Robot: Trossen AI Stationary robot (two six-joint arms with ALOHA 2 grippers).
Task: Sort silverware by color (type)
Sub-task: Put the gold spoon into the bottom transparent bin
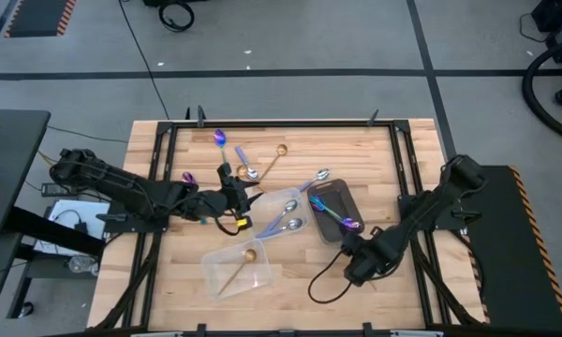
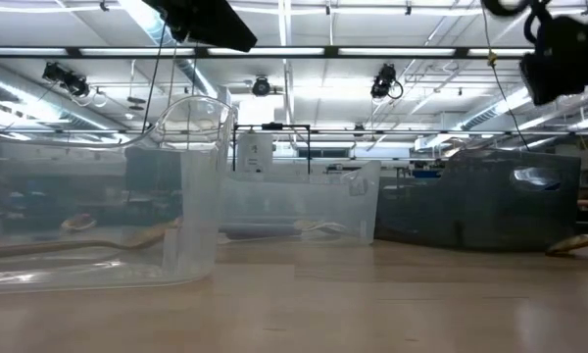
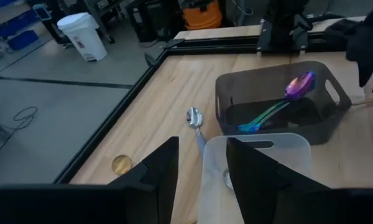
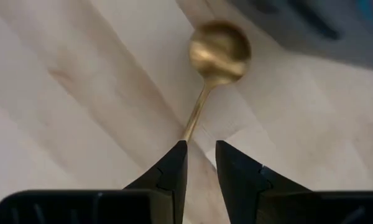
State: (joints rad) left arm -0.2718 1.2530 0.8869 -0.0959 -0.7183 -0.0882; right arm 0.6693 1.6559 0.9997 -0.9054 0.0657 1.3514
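The right gripper (image 4: 201,147) hangs low over the table (image 1: 290,309) with its jaws parted only a little. A gold spoon (image 4: 216,59) lies on the wood in front of it. The thin end of the handle reaches the tip of one finger (image 4: 174,163), but bare wood shows in the gap, so the spoon is not pinched. From above, this gripper (image 1: 356,267) sits just on the near side of the dark tray (image 1: 348,193), toward the right of the table, and it hides that spoon.

The left gripper (image 3: 202,149) is released and holds nothing. Its two fingers (image 3: 161,168) stand well apart above the rim of a clear container (image 3: 261,143). From above it sits near the middle of the table (image 1: 236,198), just left of that container (image 1: 279,200).

Two silver spoons (image 1: 290,223) lie in that clear container. The dark tray to its right holds the iridescent spoons (image 3: 280,102) (purple bowls, teal handles). A second clear container (image 1: 217,262), nearer and to the left, holds one gold spoon (image 1: 240,266).

Other pieces still lie loose on the far half of the table:
- a silver spoon (image 3: 194,118) just beyond the tray
- another gold spoon (image 1: 275,157)
- another silver spoon (image 1: 250,172)
- a purple spoon (image 1: 220,139) near the far edge
- a second purple piece (image 1: 187,177) beside the left arm
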